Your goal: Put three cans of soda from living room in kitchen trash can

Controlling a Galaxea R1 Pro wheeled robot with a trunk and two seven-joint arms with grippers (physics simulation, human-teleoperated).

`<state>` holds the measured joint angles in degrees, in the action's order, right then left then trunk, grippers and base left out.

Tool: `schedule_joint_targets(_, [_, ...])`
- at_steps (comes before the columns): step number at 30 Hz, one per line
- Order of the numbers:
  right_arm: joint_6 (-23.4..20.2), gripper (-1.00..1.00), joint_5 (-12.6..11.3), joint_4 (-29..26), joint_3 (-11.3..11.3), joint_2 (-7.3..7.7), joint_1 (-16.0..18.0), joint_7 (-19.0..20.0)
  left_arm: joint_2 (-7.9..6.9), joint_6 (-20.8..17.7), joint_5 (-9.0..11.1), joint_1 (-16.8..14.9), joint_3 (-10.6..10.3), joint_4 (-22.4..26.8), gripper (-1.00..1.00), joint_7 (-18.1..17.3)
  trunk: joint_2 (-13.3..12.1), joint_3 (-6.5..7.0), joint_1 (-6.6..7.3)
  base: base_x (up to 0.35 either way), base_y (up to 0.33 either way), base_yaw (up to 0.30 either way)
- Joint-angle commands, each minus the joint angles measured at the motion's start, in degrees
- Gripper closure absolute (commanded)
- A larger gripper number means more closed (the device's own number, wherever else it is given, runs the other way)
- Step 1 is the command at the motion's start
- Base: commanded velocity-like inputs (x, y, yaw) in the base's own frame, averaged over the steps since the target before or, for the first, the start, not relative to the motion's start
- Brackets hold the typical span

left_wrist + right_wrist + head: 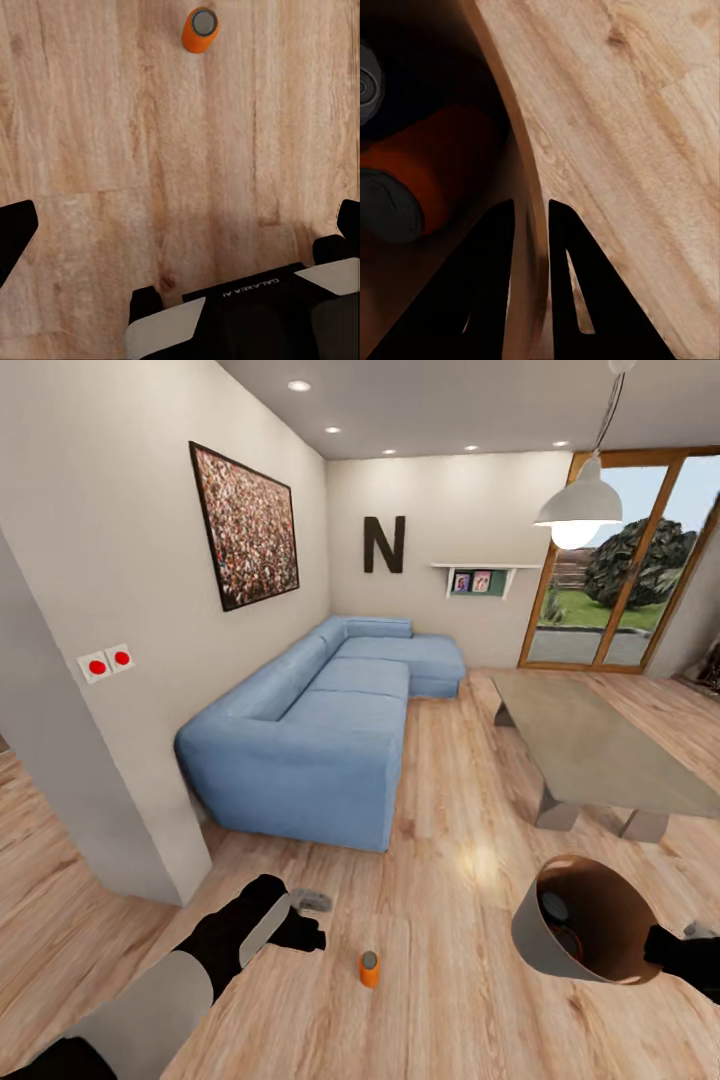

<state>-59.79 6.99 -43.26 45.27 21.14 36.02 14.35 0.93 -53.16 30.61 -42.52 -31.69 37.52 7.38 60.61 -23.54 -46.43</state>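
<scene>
One can of soda (pixel 369 967) stands upright on the light wood floor of the living room, orange with a grey top. My left gripper (pixel 312 920) hovers just left of it, open and holding nothing. From the left wrist camera that can (pixel 200 28) lies ahead of the widely spread fingers (pixel 15 232). My right gripper (pixel 665 945) is shut on the rim of the light grey tash can (pixel 535 935), which hangs tilted above the floor. Inside the bin (pixel 519 161) lie two cans (pixel 427 165), and my right gripper (pixel 531 206) has one finger on each side of the wall.
A long blue corner sofa (pixel 320 740) stands against the left wall. The glass coffee table (pixel 600 750) is to the right, past the bin. A white wall corner (pixel 130 830) juts out at the near left. Open wood floor (pixel 440 840) lies between sofa and table.
</scene>
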Motion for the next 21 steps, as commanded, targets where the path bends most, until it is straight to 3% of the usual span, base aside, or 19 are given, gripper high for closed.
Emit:
schedule_joint_targets(1, [-0.2,1.00,-2.4,-0.5,0.1,-0.32,0.0,0.3,0.21,0.0,-0.1,0.0,-0.1,0.0,-1.00,0.1,0.0,0.01,0.00,0.338,0.032,-0.292])
schedule_joint_targets(8, [-0.2,1.00,-2.3,-0.3,0.2,-2.60,-0.1,0.1,0.89,0.0,-0.1,0.0,-1.0,0.0,-1.00,0.2,0.0,0.01,0.00,0.344,0.010,-0.298])
schedule_joint_targets(21, [-0.2,1.00,-2.4,-0.2,1.1,-3.01,-1.1,-1.2,0.94,0.1,-0.1,0.0,-1.5,-0.1,-1.00,0.3,0.0,0.01,0.00,0.347,0.001,-0.273])
